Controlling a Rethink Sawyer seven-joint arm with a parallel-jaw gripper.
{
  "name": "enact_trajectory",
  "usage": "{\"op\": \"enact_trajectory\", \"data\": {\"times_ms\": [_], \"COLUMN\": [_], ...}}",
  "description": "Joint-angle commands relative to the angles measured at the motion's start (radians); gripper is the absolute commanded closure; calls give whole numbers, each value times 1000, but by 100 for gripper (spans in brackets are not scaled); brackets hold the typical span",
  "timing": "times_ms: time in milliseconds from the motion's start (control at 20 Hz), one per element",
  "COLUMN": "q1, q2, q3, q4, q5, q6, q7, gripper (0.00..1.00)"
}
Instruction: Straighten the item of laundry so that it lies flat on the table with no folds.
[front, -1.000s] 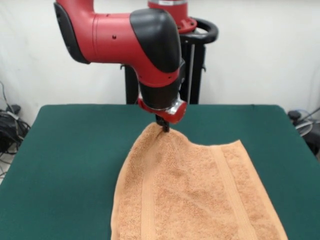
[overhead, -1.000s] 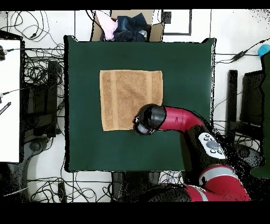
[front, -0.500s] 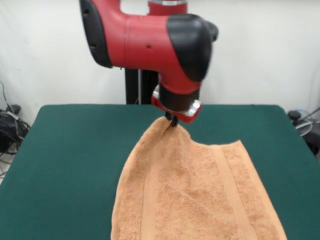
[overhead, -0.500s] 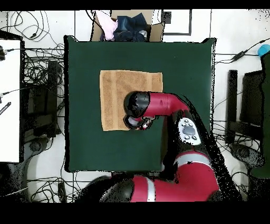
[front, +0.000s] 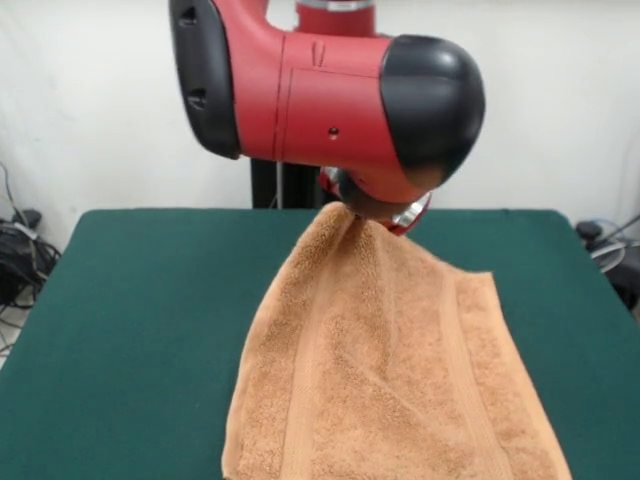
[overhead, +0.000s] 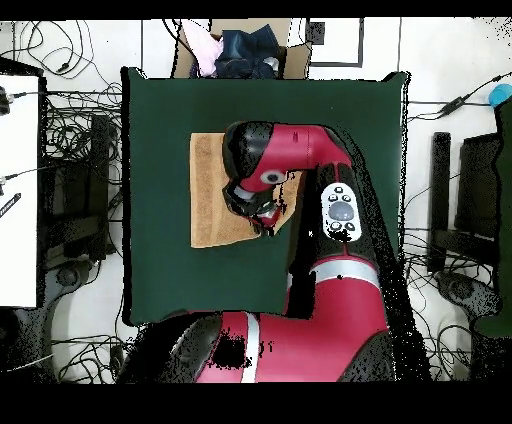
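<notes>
The light orange-tan terry cloth towel (front: 385, 370) fills the lower middle of the front view. One corner is drawn up to a peak just above the frame's centre, so the cloth slopes down from there like a tent, its two flat woven bands running toward the bottom edge. The peak disappears under the red and black arm's gripper (front: 352, 212), whose jaws are clenched, and the raised corner shows the cloth is held.

To do this step well, I would carry the corner outward, away from the towel's body, with the cloth lightly taut. I would then lower it until it touches down before letting go, so no fold is trapped beneath.

The large dark green felt-topped table (front: 140, 320) shows bare felt all round the towel, leaving room to spread. In the overhead view, cables (overhead: 70, 160) tangle across the floor at the left, and a cardboard box of clothes (overhead: 240, 48) sits at the top edge.
</notes>
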Motion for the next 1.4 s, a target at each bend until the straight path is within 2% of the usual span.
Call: {"op": "enact_trajectory", "data": {"times_ms": [50,350,550,600,950,1400], "q1": [19,18,23,26,24,13], "q2": [83,89,88,87,54,41], "q3": [11,4,-10,-16,-28,-43], "q4": [-189,-97,-80,-73,7,33], "q5": [29,84,101,115,151,148], "q6": [128,-69,-76,-77,-152,-205], "q7": [160,224,214,218,230,198], "gripper": [100,100,100,0,0,0]}}
